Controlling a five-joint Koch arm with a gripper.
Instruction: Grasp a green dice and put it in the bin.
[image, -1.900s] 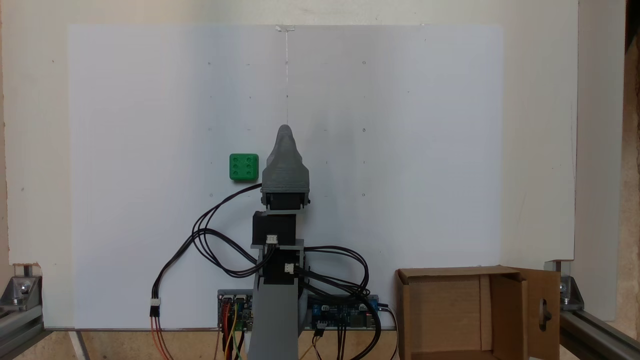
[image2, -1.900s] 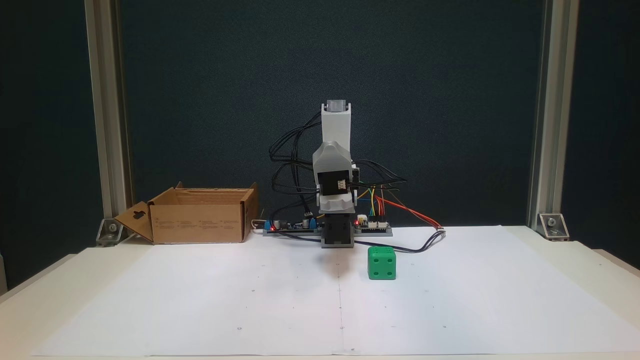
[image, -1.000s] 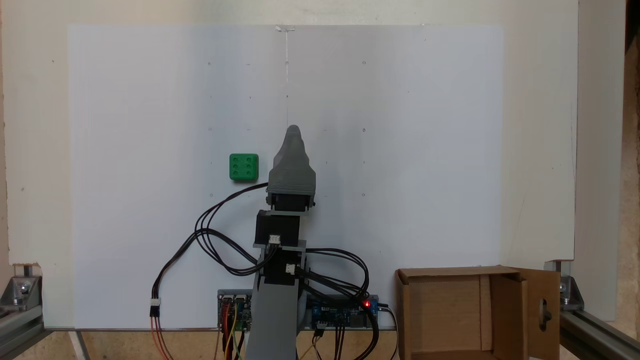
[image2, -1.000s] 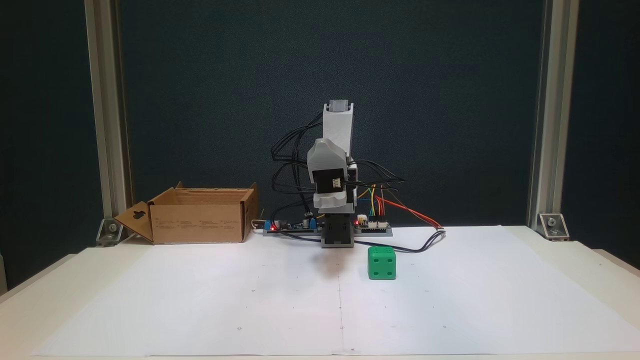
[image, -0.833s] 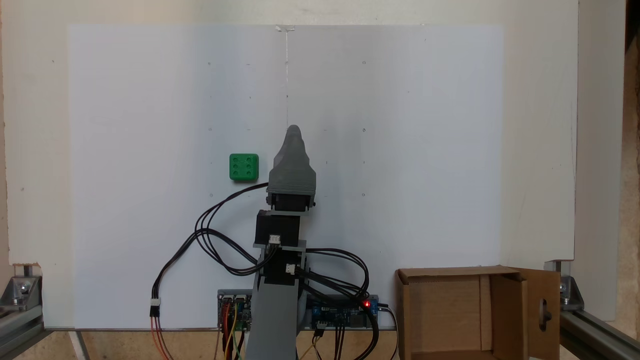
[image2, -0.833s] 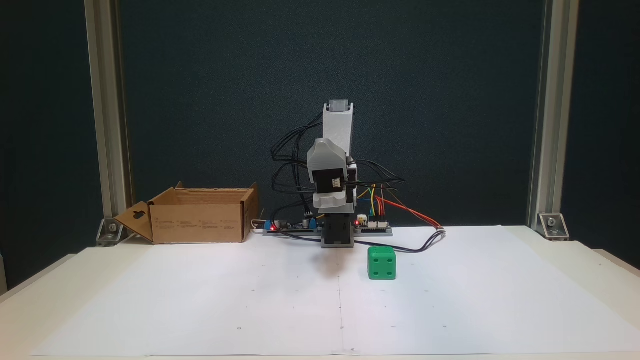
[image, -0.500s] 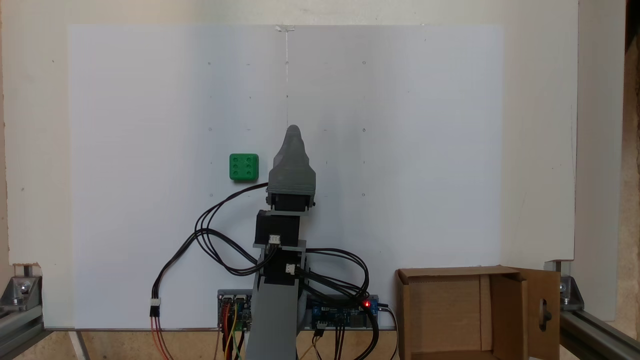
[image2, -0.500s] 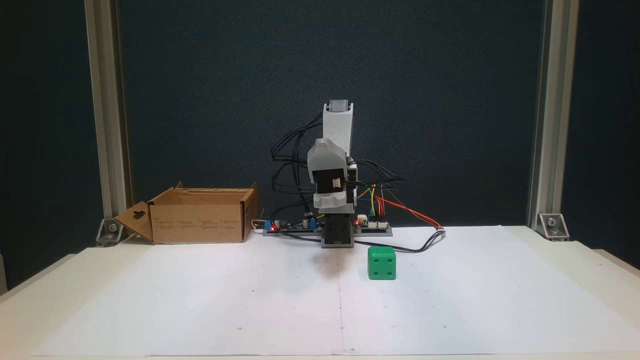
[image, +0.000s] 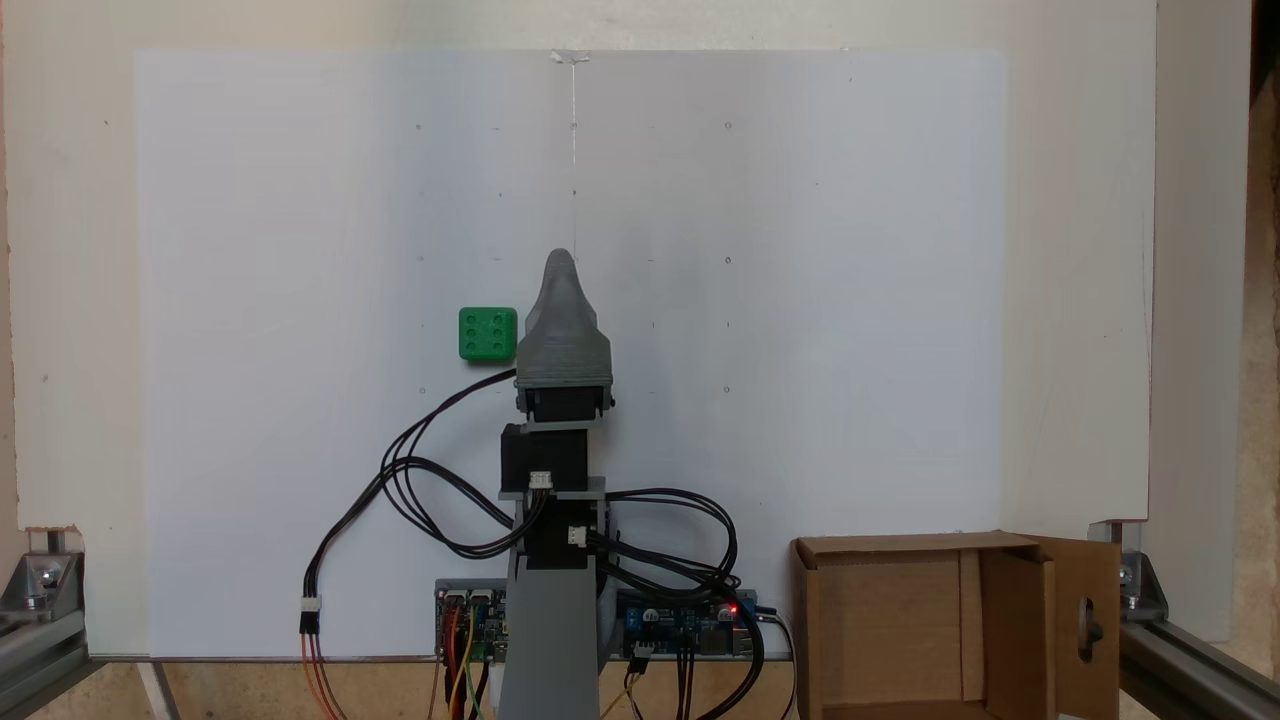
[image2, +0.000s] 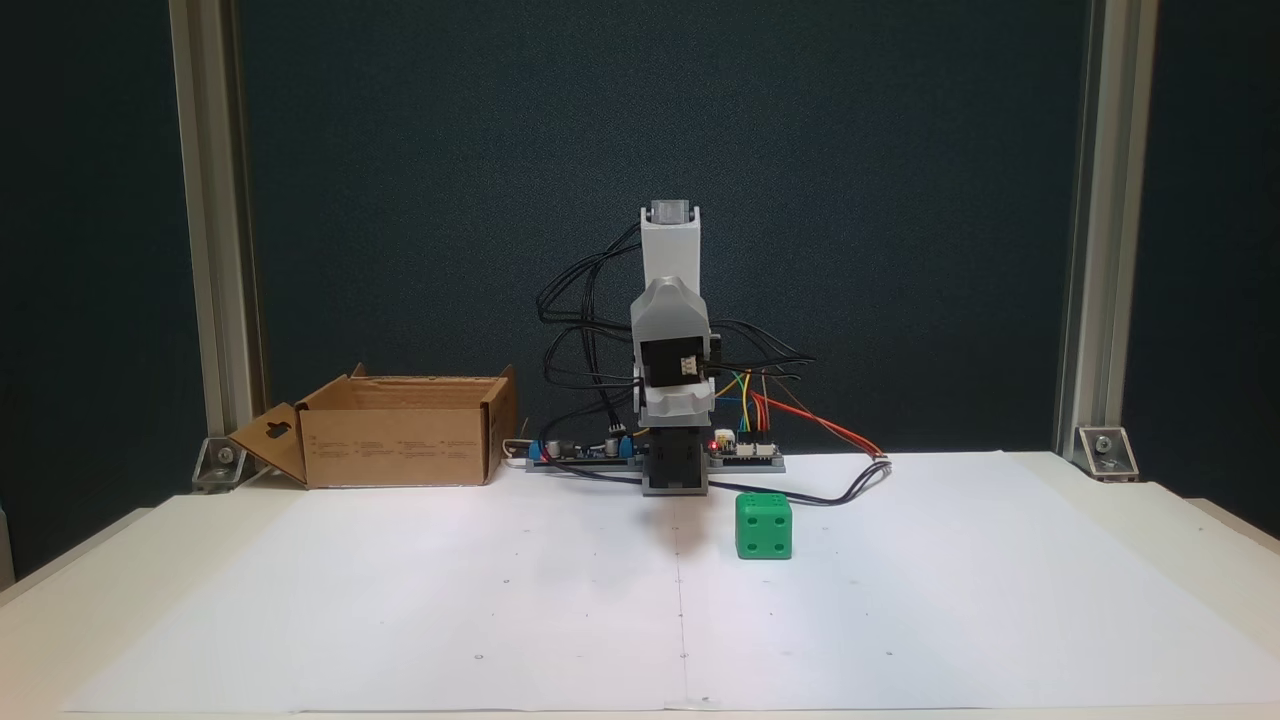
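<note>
Hovering above the white paper sheet (image: 800, 300) that covers the surface (image2: 1180, 530), my claw (image: 562, 262) points away from my base, its grey head tapering to a single tip in the fixed view from above; whether it is parted or closed I cannot tell, and nothing shows between its jaws. In the fixed view from the front my claw (image2: 675, 402) hangs folded in front of my upright arm. The green dice (image: 488, 333) sits on the paper just left of the claw head, six pips up, untouched; from the front, the green dice (image2: 764, 526) stands right of my base. The bin (image: 930, 625) stands open at the sheet's near right corner, well apart from the dice; from the front the bin (image2: 395, 435) is at the left.
</note>
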